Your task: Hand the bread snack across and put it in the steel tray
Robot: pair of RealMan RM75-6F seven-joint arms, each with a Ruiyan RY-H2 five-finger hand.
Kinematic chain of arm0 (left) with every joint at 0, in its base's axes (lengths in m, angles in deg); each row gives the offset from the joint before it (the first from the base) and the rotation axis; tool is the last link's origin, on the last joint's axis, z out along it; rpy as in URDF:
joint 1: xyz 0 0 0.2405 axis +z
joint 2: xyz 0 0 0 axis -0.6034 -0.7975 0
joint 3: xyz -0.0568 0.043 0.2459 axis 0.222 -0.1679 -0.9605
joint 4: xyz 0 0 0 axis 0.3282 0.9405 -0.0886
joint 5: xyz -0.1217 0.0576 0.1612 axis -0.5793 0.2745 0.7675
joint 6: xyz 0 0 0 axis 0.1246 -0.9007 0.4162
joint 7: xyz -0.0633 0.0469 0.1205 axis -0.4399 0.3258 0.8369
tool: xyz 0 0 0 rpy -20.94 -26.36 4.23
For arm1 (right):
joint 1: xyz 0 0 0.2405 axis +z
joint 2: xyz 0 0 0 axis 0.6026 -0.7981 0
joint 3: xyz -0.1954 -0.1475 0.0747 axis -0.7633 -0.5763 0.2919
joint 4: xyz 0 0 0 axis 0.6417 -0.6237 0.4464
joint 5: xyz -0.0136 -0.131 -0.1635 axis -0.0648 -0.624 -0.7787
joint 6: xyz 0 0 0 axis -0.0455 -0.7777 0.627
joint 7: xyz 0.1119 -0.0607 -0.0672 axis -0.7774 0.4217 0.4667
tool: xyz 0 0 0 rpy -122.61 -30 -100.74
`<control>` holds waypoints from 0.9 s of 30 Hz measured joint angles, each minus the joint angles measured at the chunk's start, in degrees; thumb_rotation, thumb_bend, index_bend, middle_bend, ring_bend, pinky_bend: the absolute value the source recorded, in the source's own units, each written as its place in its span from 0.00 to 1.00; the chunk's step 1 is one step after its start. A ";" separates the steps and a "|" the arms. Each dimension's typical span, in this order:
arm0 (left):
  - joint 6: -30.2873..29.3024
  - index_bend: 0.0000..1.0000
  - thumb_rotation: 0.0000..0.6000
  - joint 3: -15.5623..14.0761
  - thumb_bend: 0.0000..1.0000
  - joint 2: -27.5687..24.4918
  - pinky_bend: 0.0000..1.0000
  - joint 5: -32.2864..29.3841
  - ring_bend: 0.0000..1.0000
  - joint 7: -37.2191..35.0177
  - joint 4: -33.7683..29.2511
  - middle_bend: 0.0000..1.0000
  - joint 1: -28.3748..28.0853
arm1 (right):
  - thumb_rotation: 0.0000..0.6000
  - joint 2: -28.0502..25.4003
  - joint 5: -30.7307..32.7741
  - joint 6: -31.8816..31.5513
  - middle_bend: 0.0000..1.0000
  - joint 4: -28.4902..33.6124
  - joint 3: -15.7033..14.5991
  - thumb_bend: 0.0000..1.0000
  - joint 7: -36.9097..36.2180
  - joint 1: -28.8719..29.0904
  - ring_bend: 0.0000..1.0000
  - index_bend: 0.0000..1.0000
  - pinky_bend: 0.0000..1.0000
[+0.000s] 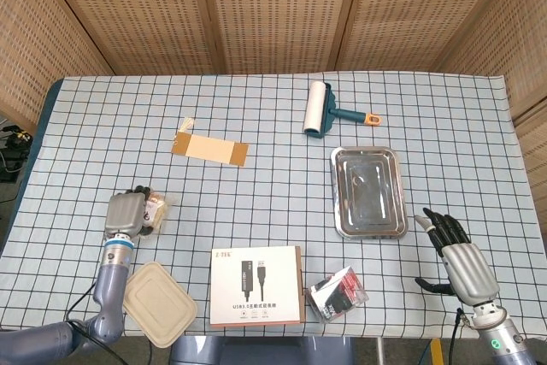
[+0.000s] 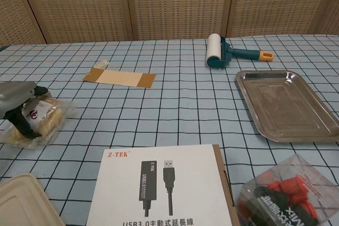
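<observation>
The bread snack, a clear packet with a white label, lies on the checked cloth at the left; in the chest view the bread snack is partly covered. My left hand sits on its left part with fingers curled around it, and in the chest view the left hand wraps the packet's near end. The empty steel tray lies at the right, shown closer as the steel tray. My right hand hovers open by the front right table edge, below the tray.
A lint roller lies behind the tray. A cardboard strip is at mid left. Along the front edge are a beige lidded box, a white Z-TEK carton and a red-black packet.
</observation>
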 measured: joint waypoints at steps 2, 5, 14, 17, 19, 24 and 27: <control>-0.40 0.62 1.00 0.22 0.46 -0.23 0.41 0.93 0.35 -0.67 -0.63 0.33 0.01 | 1.00 -0.02 0.29 0.19 0.00 -0.09 0.05 0.10 -0.18 0.05 0.00 0.02 0.00; -0.99 0.62 1.00 0.64 0.46 -0.78 0.41 2.39 0.35 -1.46 -2.19 0.33 -0.08 | 1.00 -0.12 0.68 0.41 0.00 -0.18 0.15 0.10 -0.54 0.13 0.00 0.02 0.00; -0.95 0.62 1.00 2.80 0.46 -0.99 0.41 4.84 0.35 -0.66 -6.01 0.33 -3.22 | 1.00 -0.69 2.13 0.49 0.00 -0.66 0.85 0.10 -2.58 0.19 0.00 0.02 0.00; -0.31 0.62 1.00 4.00 0.45 0.40 0.41 6.12 0.35 -0.03 -5.59 0.33 -5.61 | 1.00 -0.98 2.96 0.40 0.00 -0.92 1.29 0.10 -3.63 0.14 0.00 0.02 0.00; 0.66 0.62 1.00 5.44 0.45 2.27 0.41 7.39 0.35 0.78 -4.70 0.33 -8.42 | 1.00 -1.35 4.21 0.40 0.00 -1.13 1.87 0.10 -4.49 0.12 0.00 0.02 0.00; 3.77 0.61 1.00 10.00 0.45 8.23 0.40 7.01 0.35 3.74 -0.65 0.32 -16.86 | 1.00 -1.93 6.15 0.81 0.00 -1.96 3.03 0.10 -6.25 0.27 0.00 0.02 0.00; 5.98 0.60 1.00 12.30 0.44 11.70 0.39 6.05 0.34 5.13 3.44 0.30 -21.62 | 1.00 -2.00 7.24 1.61 0.00 -2.53 3.40 0.10 -6.79 0.46 0.00 0.02 0.00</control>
